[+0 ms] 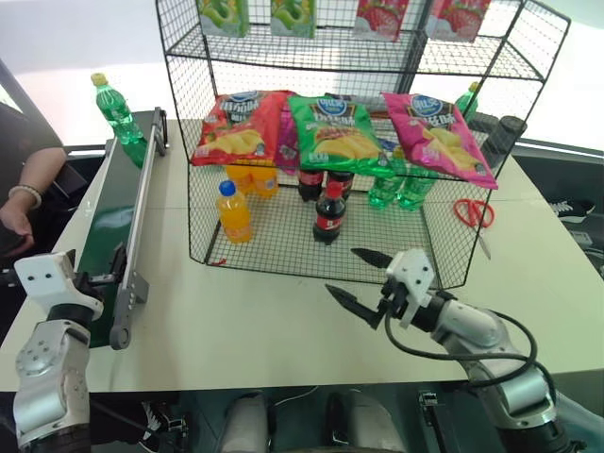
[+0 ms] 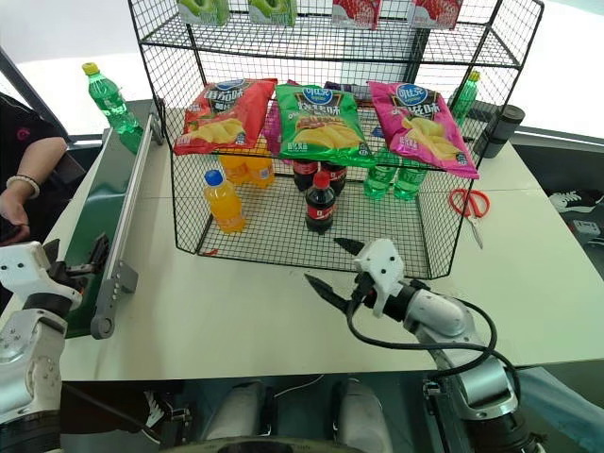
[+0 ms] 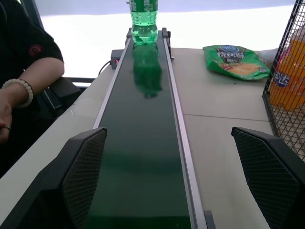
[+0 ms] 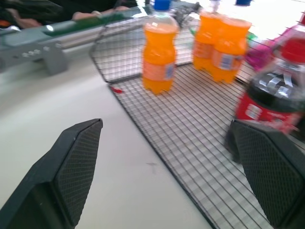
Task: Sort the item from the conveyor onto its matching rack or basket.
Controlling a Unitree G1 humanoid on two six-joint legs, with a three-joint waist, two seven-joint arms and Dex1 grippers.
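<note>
- The green soda bottle (image 1: pixel 117 109) is standing upright at the far end of the conveyor (image 1: pixel 106 225), which is running along the left edge of the surface (image 1: pixel 245 330).
- The left end effector (image 3: pixel 176 183) is hovering low over the conveyor's near end, its fingers (image 3: pixel 83 174) spread wide and holding nothing, pointing along the belt toward the bottle.
- The right end effector (image 1: pixel 360 280) is hanging over the surface's near edge, just in front of the rack (image 1: pixel 349 142), fingers spread and empty.
- An orange-drink bottle (image 1: pixel 234 212) and a cola bottle (image 1: pixel 328 213) are standing on the rack's bottom tier.
- A person's hand (image 1: pixel 15 214) is resting beside the conveyor at the left edge.
- Red scissors (image 1: pixel 475 215) are lying near the right edge.
</note>
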